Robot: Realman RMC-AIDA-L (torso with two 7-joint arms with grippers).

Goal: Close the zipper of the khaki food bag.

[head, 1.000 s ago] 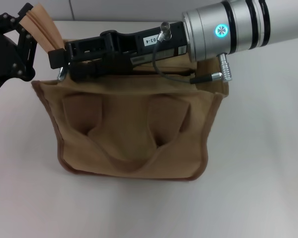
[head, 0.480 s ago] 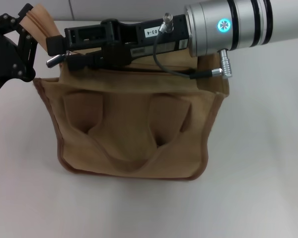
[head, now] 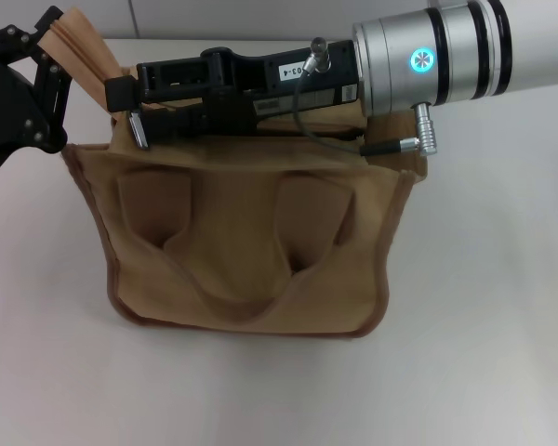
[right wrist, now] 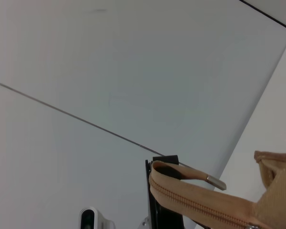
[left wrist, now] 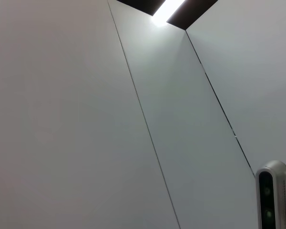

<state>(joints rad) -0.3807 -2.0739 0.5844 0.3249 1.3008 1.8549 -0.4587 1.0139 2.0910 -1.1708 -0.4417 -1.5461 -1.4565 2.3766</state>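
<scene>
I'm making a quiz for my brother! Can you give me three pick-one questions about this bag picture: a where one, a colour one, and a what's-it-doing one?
1. Where is the right gripper? A: over the khaki food bag; B: under it; C: flat on the table.
2. The right arm's light is: A: red; B: blue-green; C: yellow.
3. The left gripper: A: lies open; B: pinches the zipper by a fold; C: holds a handle.

A: it reaches across the bag's top. B: the round light glows blue-green. B: khaki tape sits between its fingers.

Our right gripper [head: 130, 111] is lying across the khaki food bag [head: 246, 242], blocking its top. Our left gripper [head: 51, 56] is crowding its far-left corner.
</scene>
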